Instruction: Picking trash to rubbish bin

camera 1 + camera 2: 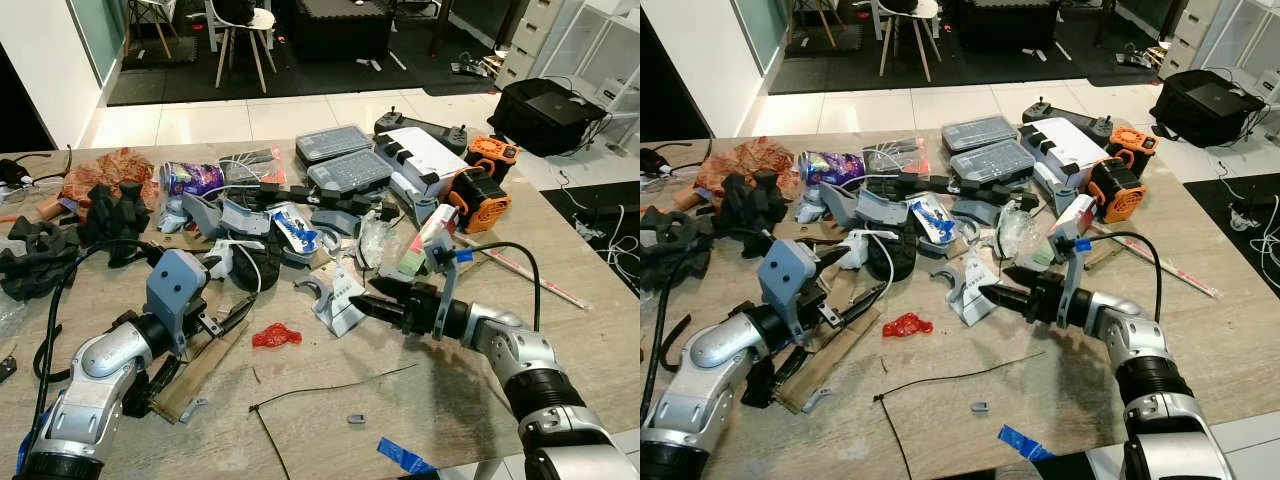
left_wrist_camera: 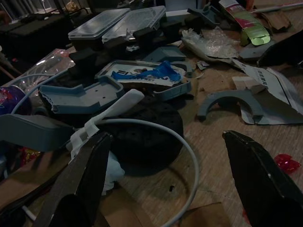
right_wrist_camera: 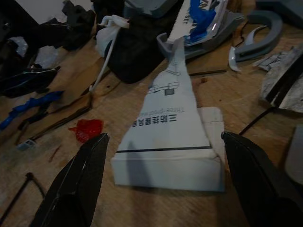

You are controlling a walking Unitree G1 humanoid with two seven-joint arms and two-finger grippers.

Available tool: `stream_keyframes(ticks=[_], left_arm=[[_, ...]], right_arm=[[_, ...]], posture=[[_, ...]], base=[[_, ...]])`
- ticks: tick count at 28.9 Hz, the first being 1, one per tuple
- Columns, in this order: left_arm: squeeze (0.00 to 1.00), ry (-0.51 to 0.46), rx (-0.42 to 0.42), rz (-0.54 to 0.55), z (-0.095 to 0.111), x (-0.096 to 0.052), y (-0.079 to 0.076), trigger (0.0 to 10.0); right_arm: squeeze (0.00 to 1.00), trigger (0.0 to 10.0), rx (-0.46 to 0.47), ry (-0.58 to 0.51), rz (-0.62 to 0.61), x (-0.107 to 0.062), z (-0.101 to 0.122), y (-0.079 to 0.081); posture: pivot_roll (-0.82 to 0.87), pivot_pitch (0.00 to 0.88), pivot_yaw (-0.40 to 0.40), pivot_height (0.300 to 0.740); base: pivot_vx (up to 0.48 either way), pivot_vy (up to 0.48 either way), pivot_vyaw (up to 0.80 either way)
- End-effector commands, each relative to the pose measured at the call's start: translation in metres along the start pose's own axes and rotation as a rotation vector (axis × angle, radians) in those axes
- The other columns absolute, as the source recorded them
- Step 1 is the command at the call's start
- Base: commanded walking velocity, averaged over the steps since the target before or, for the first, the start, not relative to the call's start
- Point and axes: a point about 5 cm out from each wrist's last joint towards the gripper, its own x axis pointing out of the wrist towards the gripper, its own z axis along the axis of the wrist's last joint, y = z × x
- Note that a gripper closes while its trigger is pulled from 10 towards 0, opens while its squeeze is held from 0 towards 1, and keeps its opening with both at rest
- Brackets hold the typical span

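Litter is spread over a wooden table (image 1: 450, 400). A white printed paper packet (image 1: 338, 300) lies flat at the middle. My right gripper (image 1: 362, 298) hovers low at its right end, open, with one finger on each side of the packet (image 3: 165, 142). A small red crumpled wrapper (image 1: 276, 336) lies between the two arms, also visible in the right wrist view (image 3: 86, 128). My left gripper (image 1: 238, 312) is open over a brown cardboard strip (image 1: 200, 370), pointing at a black round disc (image 2: 142, 132) and a white cable (image 2: 156, 130).
Grey plastic cases (image 1: 335, 143), orange devices (image 1: 478, 198), black gloves (image 1: 110, 215) and grey printed parts crowd the far half. A black cable tie (image 1: 330, 385), blue tape scrap (image 1: 405, 457) and small grey clip (image 1: 356, 419) lie near the front edge. Beyond stand a chair (image 1: 245, 30) and black bag (image 1: 550, 112).
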Motion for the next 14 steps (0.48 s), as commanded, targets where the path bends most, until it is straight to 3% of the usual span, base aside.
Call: stream_keyframes(ticks=[1, 6, 14], left_arm=[[0.0, 0.013, 0.01, -0.007, 0.001, -0.002, 0.0, 10.0], [0.0, 0.015, 0.012, -0.01, 0.003, -0.005, 0.001, 10.0], [0.0, 0.012, 0.01, -0.01, 0.008, -0.009, 0.004, 10.0]], right_arm=[[0.0, 10.0, 0.003, 0.02, 0.024, -0.003, 0.001, 0.002], [0.0, 10.0, 0.026, 0.02, 0.115, -0.006, 0.002, 0.008], [0.0, 10.0, 0.003, 0.009, 0.144, 0.003, 0.007, 0.01]], posture=[[0.02, 0.0, -0.017, 0.74], [0.02, 0.0, -0.016, 0.74], [0.04, 0.0, -0.001, 0.74]], base=[[0.0, 0.0, 0.0], [0.0, 0.0, 0.0], [0.0, 0.0, 0.0]])
